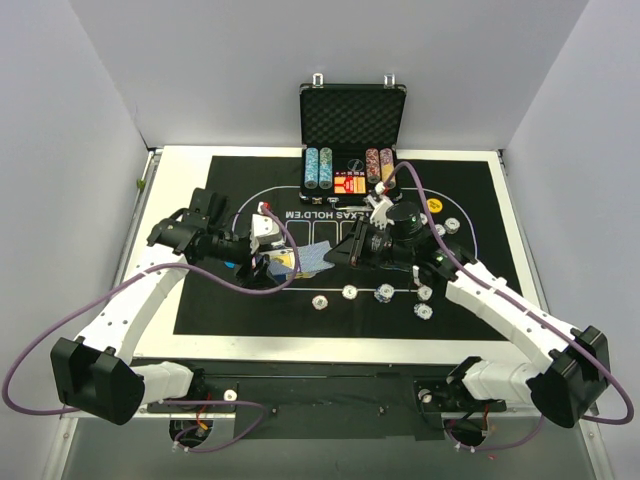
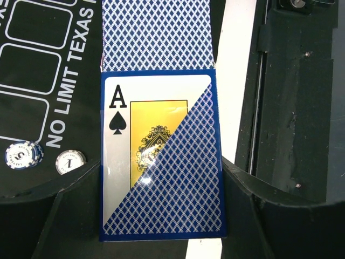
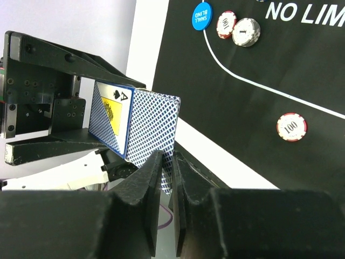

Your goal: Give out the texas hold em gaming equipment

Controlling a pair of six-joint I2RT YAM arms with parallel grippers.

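Jaws of left gripper (image 2: 161, 216) clamp card pack (image 2: 161, 162) above mat (image 1: 200, 300); right gripper (image 3: 167, 162) nearly shut, at pack's open lid flap. Risk: thin edge grip slips.

White shells and black joints are seen on both arms (image 1: 125, 315); purple cables (image 1: 240, 284) are trailed; left gripper (image 2: 161, 216) and right gripper (image 3: 167, 162) are black.

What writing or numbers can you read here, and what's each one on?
"NO LIMIT TEXAS": black mat
"A" with a spade: card pack
"5": blue chip
"1": grey chip
"SMALL BLIND": blue disc
"100": red chip
Too small to read: the label in the case.
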